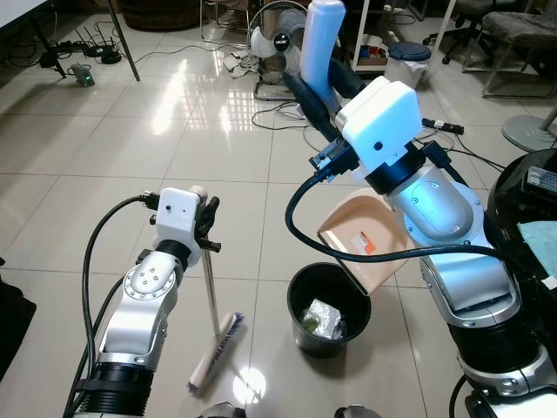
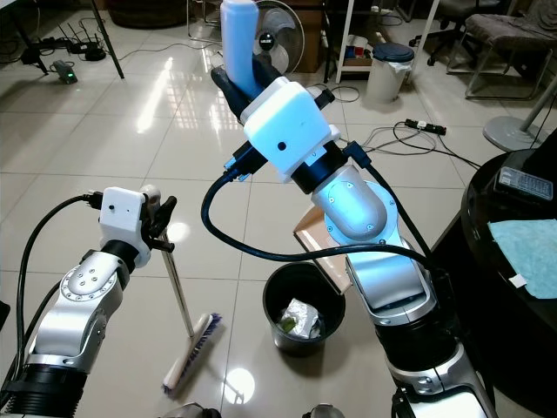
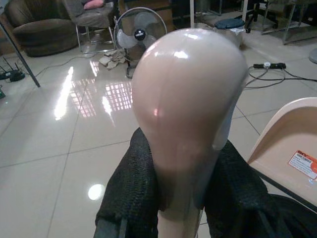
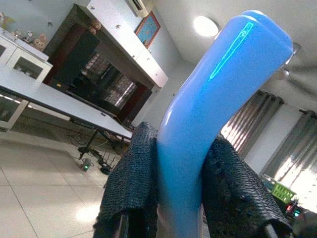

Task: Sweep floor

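The tiled floor (image 1: 130,174) carries everything. On it, just before the robot, stands a black bin (image 1: 329,309) with crumpled rubbish (image 1: 324,319) inside. Over the bin's far rim tilts a beige dustpan (image 1: 370,239), its mouth tipped down toward the bin; the right hand (image 1: 306,91) is clamped on the dustpan's blue handle (image 1: 320,39), raised high. The right wrist view shows the grip up close: both black fingers (image 4: 131,183) pressed against the blue handle, with ceiling lights behind. The left hand (image 1: 207,225) grips a broom (image 1: 214,350) near the top of its thin metal shaft, the bristle head resting on the floor left of the bin. The left wrist view shows the broom's rounded beige knob (image 3: 188,109) between the fingers and the dustpan's orange label (image 3: 303,163).
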Controlling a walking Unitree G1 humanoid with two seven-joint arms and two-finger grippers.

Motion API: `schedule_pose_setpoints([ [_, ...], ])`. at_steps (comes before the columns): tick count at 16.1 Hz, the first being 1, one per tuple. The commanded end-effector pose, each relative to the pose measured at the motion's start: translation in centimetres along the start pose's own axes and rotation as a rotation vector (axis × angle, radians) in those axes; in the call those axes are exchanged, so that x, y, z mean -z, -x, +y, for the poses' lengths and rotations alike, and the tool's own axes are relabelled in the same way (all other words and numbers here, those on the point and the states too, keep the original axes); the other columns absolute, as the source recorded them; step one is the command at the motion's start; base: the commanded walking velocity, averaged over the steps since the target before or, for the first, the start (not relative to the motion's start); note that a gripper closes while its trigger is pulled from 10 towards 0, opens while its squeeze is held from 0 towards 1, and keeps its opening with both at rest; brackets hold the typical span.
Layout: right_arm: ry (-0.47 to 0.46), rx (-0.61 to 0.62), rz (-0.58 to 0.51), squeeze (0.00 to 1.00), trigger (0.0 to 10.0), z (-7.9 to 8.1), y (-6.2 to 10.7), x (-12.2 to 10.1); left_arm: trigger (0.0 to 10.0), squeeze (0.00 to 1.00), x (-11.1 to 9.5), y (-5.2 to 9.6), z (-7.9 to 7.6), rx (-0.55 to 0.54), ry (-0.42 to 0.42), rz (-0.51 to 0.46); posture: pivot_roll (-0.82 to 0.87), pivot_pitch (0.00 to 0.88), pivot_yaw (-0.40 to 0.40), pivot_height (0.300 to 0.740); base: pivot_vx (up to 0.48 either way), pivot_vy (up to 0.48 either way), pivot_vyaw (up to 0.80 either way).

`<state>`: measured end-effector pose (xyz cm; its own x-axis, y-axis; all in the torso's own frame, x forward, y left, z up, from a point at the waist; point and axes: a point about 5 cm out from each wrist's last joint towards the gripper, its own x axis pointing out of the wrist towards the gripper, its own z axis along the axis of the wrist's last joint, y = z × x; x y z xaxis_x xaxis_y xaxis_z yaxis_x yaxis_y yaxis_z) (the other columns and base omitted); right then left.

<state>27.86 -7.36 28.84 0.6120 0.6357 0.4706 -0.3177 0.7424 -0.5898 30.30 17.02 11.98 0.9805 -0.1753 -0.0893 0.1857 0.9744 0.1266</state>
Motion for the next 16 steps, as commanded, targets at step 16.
schedule_pose_setpoints([
  [16,-0.487,0.648,-0.038,0.0,10.0,-6.9,2.5,-0.1,10.0,0.0,-3.7,-0.8,0.4,0.02,-0.109,-0.129,-0.1,0.032,0.033,0.74,0.0,0.244,0.0],
])
